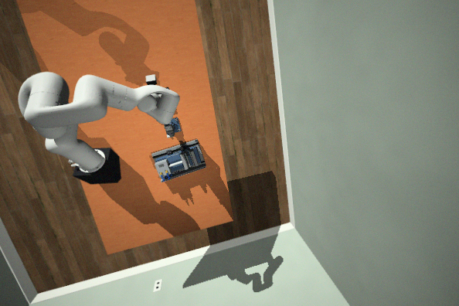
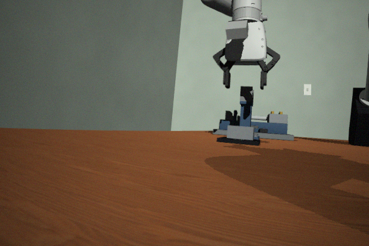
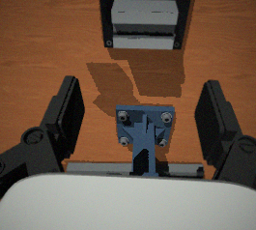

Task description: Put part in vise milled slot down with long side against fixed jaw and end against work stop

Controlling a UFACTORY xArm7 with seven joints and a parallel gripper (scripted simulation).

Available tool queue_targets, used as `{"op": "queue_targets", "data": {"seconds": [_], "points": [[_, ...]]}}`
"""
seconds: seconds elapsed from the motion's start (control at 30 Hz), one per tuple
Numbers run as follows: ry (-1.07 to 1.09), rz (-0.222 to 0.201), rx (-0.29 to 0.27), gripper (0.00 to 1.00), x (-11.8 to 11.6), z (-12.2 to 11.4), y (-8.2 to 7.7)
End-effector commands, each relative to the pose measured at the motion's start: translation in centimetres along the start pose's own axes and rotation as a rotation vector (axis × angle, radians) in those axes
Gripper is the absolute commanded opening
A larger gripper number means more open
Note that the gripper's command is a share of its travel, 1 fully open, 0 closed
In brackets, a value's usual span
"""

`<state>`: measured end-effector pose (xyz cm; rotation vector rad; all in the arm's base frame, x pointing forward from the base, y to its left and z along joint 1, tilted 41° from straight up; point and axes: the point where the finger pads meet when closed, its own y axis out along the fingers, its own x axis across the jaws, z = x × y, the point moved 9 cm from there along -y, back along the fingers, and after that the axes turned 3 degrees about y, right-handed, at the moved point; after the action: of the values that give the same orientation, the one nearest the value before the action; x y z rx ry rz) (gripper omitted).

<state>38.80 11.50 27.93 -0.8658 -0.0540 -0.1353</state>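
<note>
Overhead, my tool (image 2: pixel 245 86) hangs with its fingers spread wide and nothing between them, directly above the part (image 2: pixel 246 92). In the exterior view the part lies low on the black infeed plate, in front of the blue V-block (image 2: pixel 246 115), below the fingertips and roughly centred between them. It is still on the infeed plate (image 3: pixel 144 24), which lies farther off on the orange tabletop (image 2: pixel 124 183) in the wrist view, and not yet in the vise (image 1: pixel 178 161).

I judge that the coming move turns on one relation: the part lies straight down from the tool, long axis horizontal, so a plain descent should bring one finger to each side of it. From the wrist view the V-block's bolted foot (image 3: pixel 145 127) sits midway between the fingers, slightly nearer the right one; the part itself is in plain view at the top of the picture there.

The vise stands just beyond the V-block, with yellow and blue fittings at its cylinder end. No brand, label or writing is legible in any view.
</note>
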Motion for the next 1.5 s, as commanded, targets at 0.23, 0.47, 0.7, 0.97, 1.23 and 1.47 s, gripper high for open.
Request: {"op": "queue_targets", "data": {"seconds": [0.23,0.47,0.7,0.97,1.23,1.47], "points": [[0.0,-0.004,0.0,0.89,0.1,0.0,2.8],[0.0,-0.004,0.0,0.89,0.1,0.0,4.6],[0.0,-0.004,0.0,0.89,0.1,0.0,5.7],[0.0,-0.004,0.0,0.89,0.2,0.0,7.3],[0.0,-0.004,0.0,0.89,0.2,0.0,8.3],[0.0,-0.004,0.0,0.89,0.2,0.0,9.3]]}}
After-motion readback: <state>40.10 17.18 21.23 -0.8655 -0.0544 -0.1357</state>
